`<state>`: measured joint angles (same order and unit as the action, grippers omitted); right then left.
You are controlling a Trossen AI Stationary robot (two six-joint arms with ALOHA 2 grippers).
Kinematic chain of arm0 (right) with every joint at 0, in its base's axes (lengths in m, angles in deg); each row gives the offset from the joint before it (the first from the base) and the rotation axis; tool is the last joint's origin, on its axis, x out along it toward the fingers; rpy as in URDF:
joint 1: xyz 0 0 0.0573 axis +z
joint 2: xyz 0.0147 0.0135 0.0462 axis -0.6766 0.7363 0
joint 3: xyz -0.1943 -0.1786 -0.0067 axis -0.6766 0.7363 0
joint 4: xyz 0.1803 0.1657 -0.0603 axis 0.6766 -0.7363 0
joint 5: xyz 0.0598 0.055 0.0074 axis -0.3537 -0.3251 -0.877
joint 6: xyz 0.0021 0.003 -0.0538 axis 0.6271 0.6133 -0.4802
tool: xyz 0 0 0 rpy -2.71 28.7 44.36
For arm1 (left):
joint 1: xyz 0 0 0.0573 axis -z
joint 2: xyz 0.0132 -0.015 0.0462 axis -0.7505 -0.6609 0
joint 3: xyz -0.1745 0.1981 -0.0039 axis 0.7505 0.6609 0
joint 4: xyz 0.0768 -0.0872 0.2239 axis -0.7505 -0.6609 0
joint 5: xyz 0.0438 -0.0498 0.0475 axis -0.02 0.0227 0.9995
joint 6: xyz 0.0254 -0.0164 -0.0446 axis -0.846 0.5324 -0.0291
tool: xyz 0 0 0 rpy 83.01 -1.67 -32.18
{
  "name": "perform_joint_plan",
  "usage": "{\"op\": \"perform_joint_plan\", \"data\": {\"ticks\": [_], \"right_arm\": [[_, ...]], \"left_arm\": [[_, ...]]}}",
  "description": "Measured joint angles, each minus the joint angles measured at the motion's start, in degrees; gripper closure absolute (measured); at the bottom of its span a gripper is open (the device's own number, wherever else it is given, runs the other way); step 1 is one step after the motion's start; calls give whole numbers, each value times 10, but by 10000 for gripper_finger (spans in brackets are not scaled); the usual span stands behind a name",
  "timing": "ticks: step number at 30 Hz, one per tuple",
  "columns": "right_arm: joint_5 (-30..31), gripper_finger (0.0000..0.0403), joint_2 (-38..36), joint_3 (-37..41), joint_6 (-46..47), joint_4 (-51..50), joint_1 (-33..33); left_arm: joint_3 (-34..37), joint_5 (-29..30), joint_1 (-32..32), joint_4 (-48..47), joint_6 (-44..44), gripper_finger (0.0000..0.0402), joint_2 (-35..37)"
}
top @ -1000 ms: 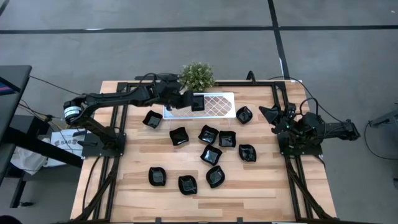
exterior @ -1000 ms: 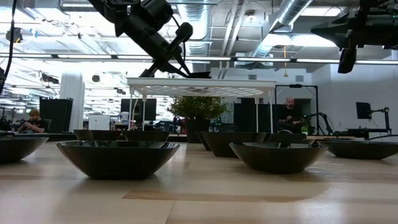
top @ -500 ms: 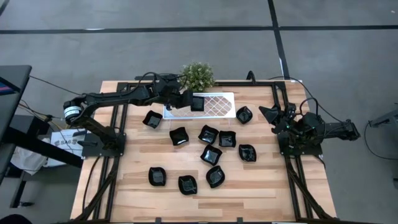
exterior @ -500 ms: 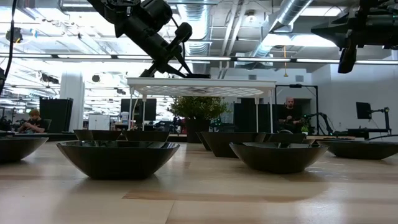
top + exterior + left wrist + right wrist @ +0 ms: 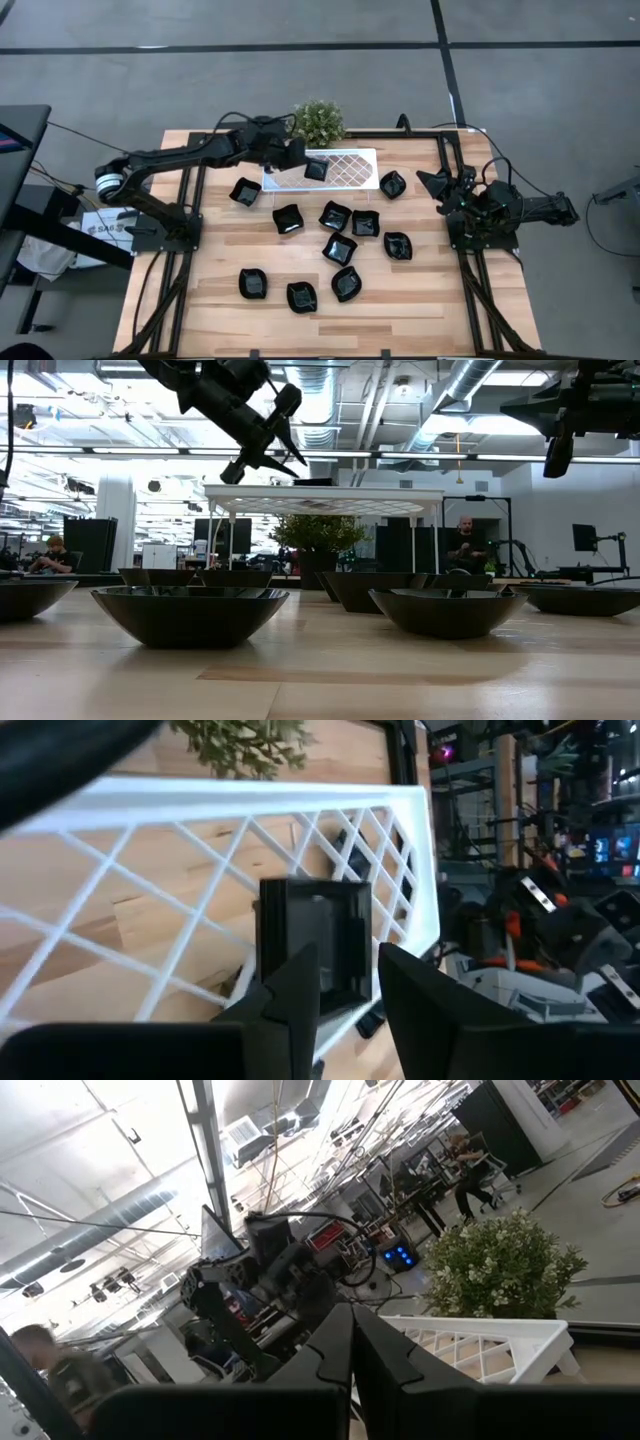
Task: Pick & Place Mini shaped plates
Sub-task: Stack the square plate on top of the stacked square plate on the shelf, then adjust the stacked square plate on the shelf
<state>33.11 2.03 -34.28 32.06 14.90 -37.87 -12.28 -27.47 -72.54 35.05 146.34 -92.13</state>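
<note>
Plate on tray: wrist cam only.

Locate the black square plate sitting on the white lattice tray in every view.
High view: square plate on the tray's left part, beside the left end effector.
Low view: thin dark sliver on top of the raised tray.
Left wrist view: centre, just past the end effector's open fingers.
Right wrist view: not discernible.
Shared landmark: white lattice tray, with the potted plant behind it.
</note>
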Motion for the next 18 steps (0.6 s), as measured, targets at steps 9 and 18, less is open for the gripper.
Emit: {"op": "perform_joint_plan", "data": {"ticks": [9, 18], "right_arm": [[0, 403, 0, 0, 0, 0, 0], [0, 403, 0, 0, 0, 0, 0]], "left_arm": [[0, 15, -3, -18, -40, 295, 10], [0, 57, -7, -70, -95, 295, 9]]}}
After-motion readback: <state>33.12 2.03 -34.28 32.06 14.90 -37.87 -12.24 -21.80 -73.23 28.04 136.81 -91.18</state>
